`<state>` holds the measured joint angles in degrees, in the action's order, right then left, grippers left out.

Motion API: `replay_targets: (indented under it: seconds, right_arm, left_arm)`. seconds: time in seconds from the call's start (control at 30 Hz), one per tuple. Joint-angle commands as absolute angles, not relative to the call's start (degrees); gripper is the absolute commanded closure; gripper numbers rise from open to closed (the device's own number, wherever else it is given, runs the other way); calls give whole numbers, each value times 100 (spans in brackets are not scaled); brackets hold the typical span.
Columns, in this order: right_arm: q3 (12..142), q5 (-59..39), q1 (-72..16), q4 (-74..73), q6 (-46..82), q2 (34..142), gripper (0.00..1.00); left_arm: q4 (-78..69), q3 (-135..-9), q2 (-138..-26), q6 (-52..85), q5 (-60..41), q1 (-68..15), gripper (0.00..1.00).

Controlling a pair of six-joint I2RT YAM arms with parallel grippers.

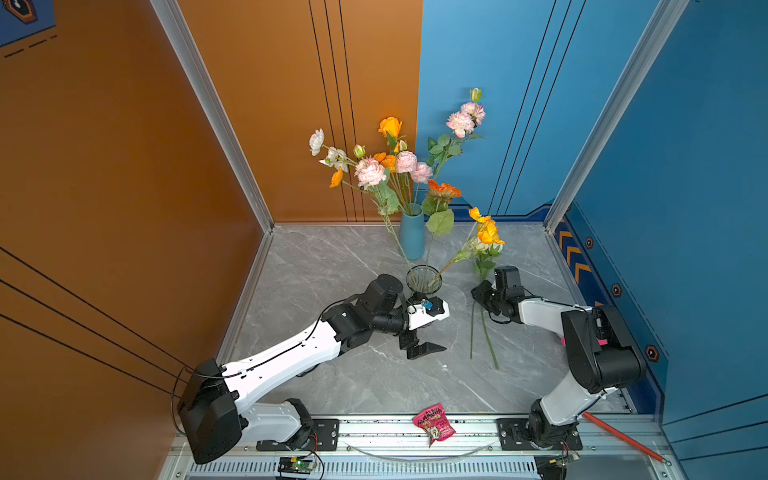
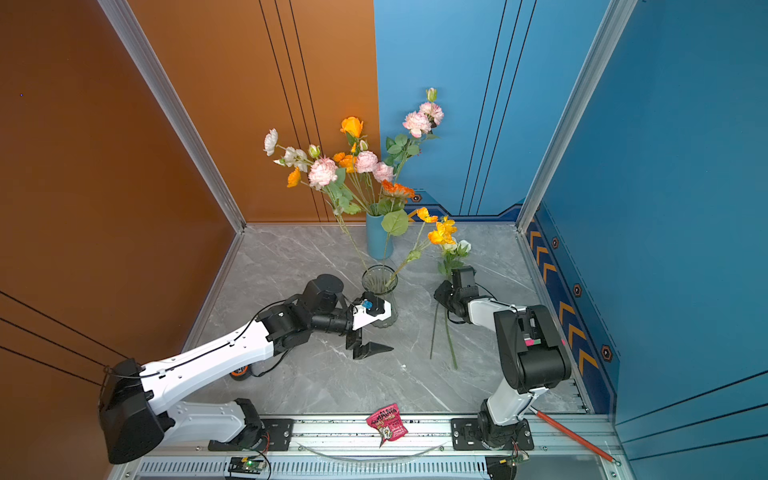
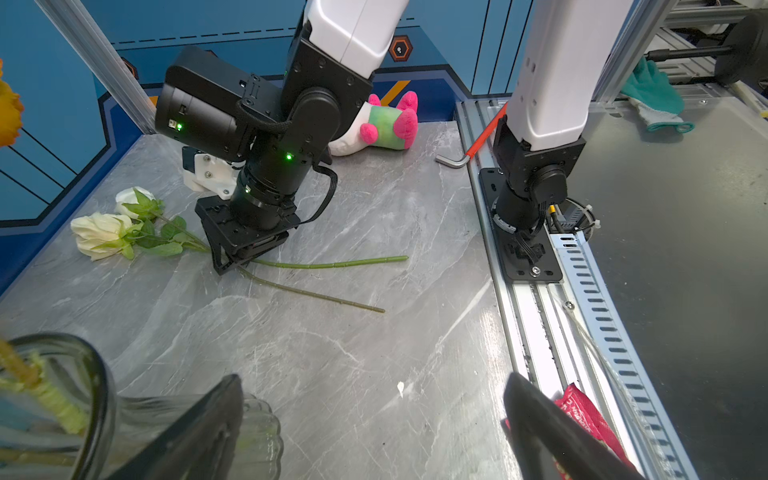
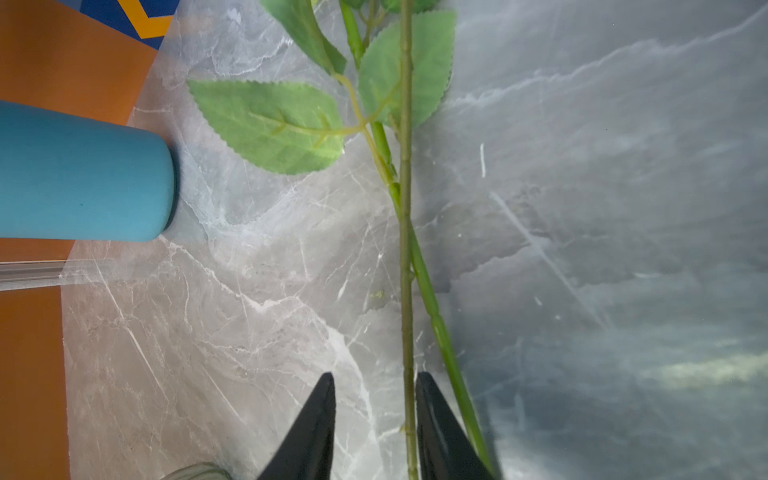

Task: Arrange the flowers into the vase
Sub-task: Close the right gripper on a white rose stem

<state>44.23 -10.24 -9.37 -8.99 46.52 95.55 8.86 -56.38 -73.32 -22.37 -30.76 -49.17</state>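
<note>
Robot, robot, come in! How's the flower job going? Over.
Left tool open, empty, beside glass vase. Right tool open, straddling one stem of two white flowers flat on table. Second stem crosses close by.

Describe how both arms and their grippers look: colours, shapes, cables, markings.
The left arm and right arm share white shells between black joint housings. The left gripper and right gripper have black, tapering wedge fingers. A black cable loops at the right wrist, near green lights. The left gripper's white mount carries a blue part.
</note>
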Motion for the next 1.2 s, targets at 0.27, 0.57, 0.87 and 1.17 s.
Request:
replay_targets:
  seconds: [0.27, 0.57, 0.87, 1.17]
  right_arm:
    - [4828, -728, -940, -565, 4385, 9999, 67]
    - [4930, -638, -945, -535, 4291, 10165, 72]
    - [4968, -651, -958, -376, 4193, 9932, 92]
    - [4750, -525, -960, -158, 4004, 8906, 100]
  left_arm:
    - [1028, -5834, -7365, -2347, -3021, -4995, 2]
    - [1028, -5845, -7381, -2355, -3018, -5010, 2]
    - [1230, -5854, -7387, -2382, -2988, -5019, 2]
    - [1282, -5862, -7376, -2421, -2963, -5047, 2]
